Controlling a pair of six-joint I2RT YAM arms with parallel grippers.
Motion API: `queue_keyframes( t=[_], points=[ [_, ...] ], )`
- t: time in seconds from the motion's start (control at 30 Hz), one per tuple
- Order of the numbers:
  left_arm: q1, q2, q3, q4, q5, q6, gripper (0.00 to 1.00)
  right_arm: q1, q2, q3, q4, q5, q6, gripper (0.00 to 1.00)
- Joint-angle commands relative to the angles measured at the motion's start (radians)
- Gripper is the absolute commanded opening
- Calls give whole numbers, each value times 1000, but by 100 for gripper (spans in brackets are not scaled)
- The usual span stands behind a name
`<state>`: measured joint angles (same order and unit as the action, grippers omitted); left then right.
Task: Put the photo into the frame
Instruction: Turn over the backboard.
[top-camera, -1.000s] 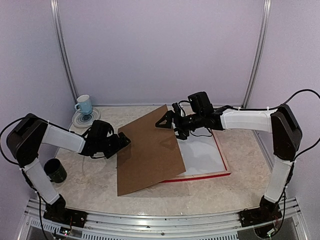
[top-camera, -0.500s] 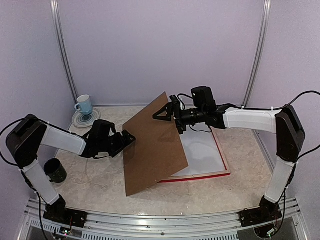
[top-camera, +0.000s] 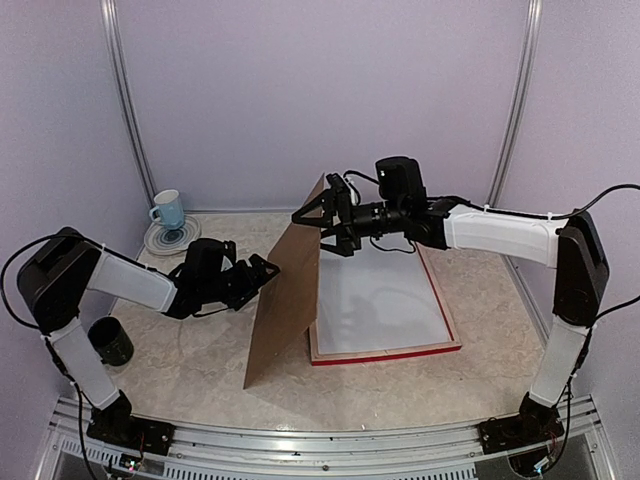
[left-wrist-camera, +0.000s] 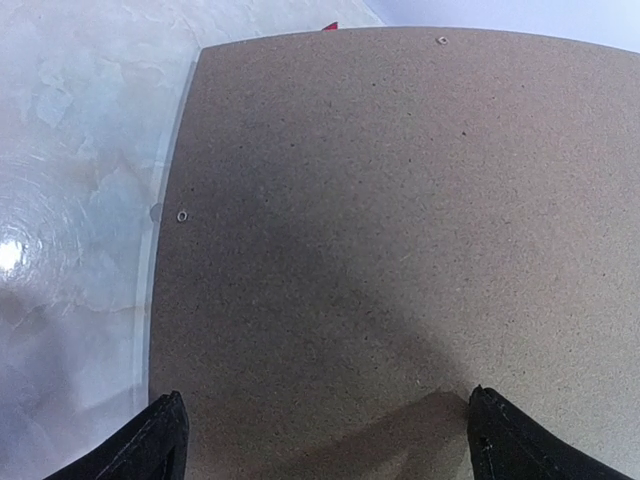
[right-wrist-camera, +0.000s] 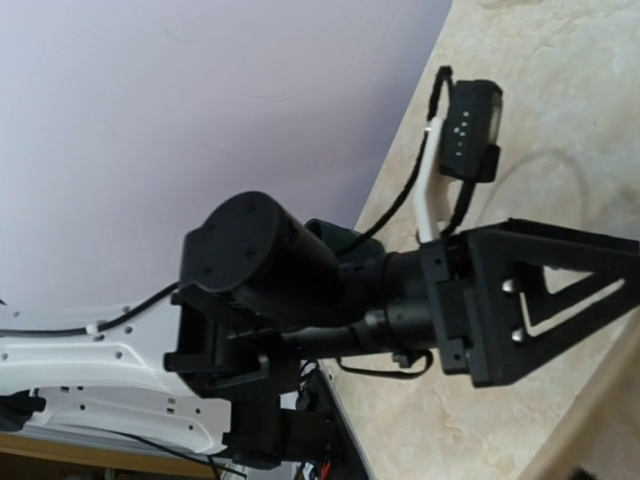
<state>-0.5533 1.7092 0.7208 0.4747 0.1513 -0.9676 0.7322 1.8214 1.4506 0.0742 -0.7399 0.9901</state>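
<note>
The frame (top-camera: 385, 356) lies flat on the right half of the table (top-camera: 200, 370), its red near bar parallel to the near edge and its right bar well in from the right edge. A white sheet (top-camera: 385, 300) fills its opening. The photo's printed side shows nowhere, so I cannot tell whether this sheet is the photo face down or a mat. The brown backing board (top-camera: 290, 290) stands almost upright along the frame's left side with its lower edge on the table, probably swung up like a door to expose the opening. The right gripper (top-camera: 318, 218) reaches across the frame and is wide open at the board's top edge near the far corner, not clamped on it. The left gripper (top-camera: 262, 270) faces the board's outer face. In the left wrist view its fingers (left-wrist-camera: 160, 445) are spread wide, with the board filling the view between them. It looks like a brace against tipping, though contact cannot be confirmed.
</note>
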Motion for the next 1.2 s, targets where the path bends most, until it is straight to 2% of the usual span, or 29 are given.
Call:
queue_keyframes(
  t=[0.0, 0.63, 1.17],
  points=[
    [-13, 33, -1, 0, 24, -5, 95, 28, 9, 62, 53, -19, 2, 99],
    [23, -82, -34, -47, -33, 27, 95, 68, 166, 294, -25, -5, -28, 99],
    [5, -159, -58, -35, -29, 21, 95, 69, 251, 372, -68, 28, -60, 99]
  ],
)
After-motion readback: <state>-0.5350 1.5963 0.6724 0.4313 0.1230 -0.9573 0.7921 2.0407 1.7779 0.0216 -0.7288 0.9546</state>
